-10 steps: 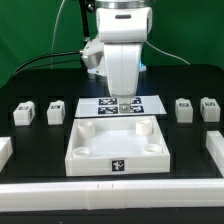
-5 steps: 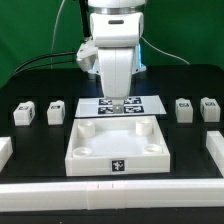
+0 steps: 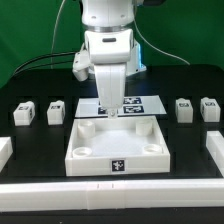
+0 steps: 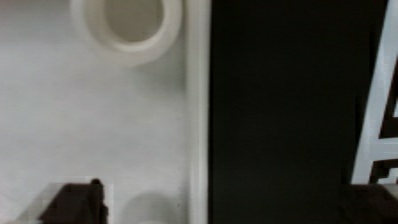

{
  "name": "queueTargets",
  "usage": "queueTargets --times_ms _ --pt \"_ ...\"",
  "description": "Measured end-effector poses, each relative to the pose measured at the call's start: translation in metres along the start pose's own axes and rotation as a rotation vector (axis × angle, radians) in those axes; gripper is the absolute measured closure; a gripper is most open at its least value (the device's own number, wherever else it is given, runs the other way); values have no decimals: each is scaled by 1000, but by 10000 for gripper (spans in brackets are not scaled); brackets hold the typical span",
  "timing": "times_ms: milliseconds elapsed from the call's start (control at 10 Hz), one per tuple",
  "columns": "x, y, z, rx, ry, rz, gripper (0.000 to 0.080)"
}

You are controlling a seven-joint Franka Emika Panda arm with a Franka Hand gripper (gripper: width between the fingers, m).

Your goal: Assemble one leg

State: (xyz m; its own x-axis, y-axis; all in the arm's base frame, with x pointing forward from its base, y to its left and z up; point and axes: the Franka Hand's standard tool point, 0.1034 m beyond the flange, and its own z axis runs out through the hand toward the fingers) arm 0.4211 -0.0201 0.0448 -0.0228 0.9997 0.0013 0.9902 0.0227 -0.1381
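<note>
The white robot arm (image 3: 107, 60) reaches down in the middle of the black counter (image 3: 40, 135). Its jaws hang over the far edge of the big white panel (image 3: 117, 140), close to the marker board (image 3: 140, 102) that lies just behind the panel. The jaws are spread wide and hold nothing. In the wrist view the two dark fingertips (image 4: 75, 203) are far apart. One is over the white panel, near a round hole (image 4: 128, 30), and the other is by the edge of the marker board (image 4: 382, 120), with a strip of black counter (image 4: 285, 100) between them. Four small white legs sit on the counter, well apart from the jaws. On the exterior view's left are the outer left leg (image 3: 24, 112) and the inner left leg (image 3: 55, 111). On the exterior view's right are the inner right leg (image 3: 183, 108) and the outer right leg (image 3: 209, 107). Each leg stands alone and touches nothing but the counter.
</note>
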Motion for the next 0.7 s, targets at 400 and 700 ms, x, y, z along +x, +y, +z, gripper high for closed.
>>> queueTargets --times_ms 400,700 --pt "-1 7 22 34 11 -15 150" --pt "-6 11 25 26 15 -6 150"
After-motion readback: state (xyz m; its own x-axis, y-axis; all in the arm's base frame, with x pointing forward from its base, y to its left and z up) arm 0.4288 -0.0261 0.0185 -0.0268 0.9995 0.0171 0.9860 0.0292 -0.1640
